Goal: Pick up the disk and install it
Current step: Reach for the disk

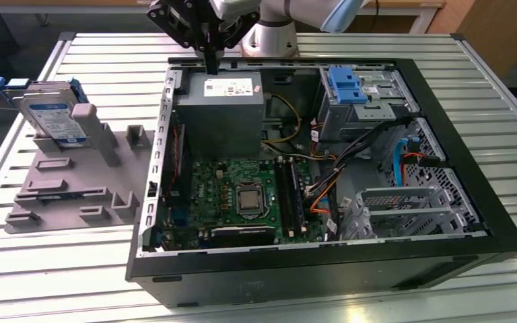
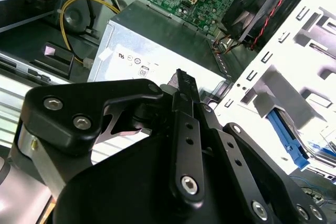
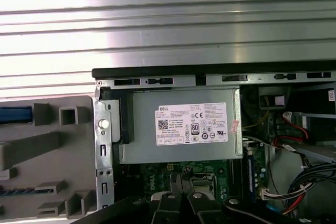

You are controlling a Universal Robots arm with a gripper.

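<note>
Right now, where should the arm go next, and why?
Probably sideways, toward the exterior view's left: the gripper hangs empty over the power supply, while the disk stands in the grey fixture beside the computer case.

There is one disk (image 1: 50, 116) and one grey fixture block (image 1: 79, 192), both at nine o'clock from the single open computer case (image 1: 330, 269) in the exterior view. Inside the case there is one power supply (image 1: 218, 111), one green motherboard (image 1: 240, 185) and one blue drive bracket (image 1: 344, 84). There is one arm (image 1: 281, 12) with one gripper (image 1: 212, 66), and one slatted tabletop (image 1: 61, 269).
</note>
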